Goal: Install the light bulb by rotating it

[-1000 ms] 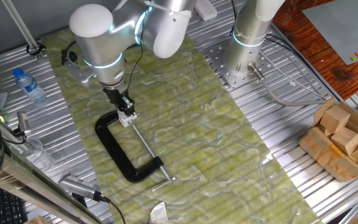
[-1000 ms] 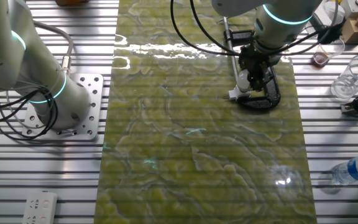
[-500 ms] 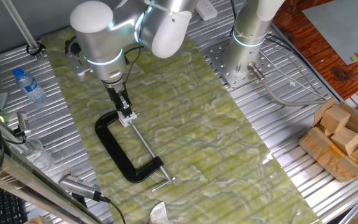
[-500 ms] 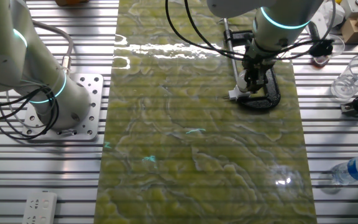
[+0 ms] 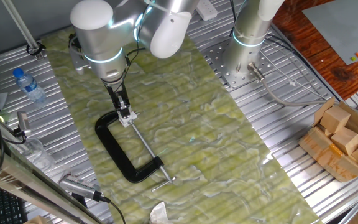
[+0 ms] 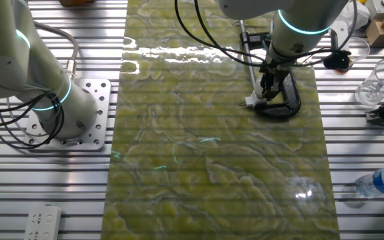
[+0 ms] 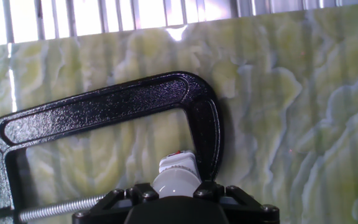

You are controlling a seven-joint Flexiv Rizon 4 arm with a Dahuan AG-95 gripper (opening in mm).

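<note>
The small white light bulb [image 7: 175, 183] sits between my black fingers at the bottom of the hand view, its pale neck pointing at a white socket [image 7: 178, 163] held in the black C-clamp [image 7: 104, 112]. My gripper [image 7: 175, 190] is shut on the bulb. In one fixed view the gripper [image 5: 125, 114] stands upright over the clamp's upper end [image 5: 114, 143]; the bulb is hidden by the fingers there. In the other fixed view the gripper [image 6: 268, 92] is over the clamp [image 6: 282, 107] with the white socket [image 6: 251, 102] beside it.
The clamp lies on a green marbled mat [image 5: 191, 130]. A water bottle [image 5: 28, 84] stands at the left, a plastic cup [image 6: 372, 87] and wooden blocks [image 5: 344, 140] at the sides. A second arm's base [image 5: 244, 43] is bolted behind the mat.
My wrist has turned about its vertical axis while staying over the clamp's end; the gripper stays shut on the bulb. The clamp has not moved.
</note>
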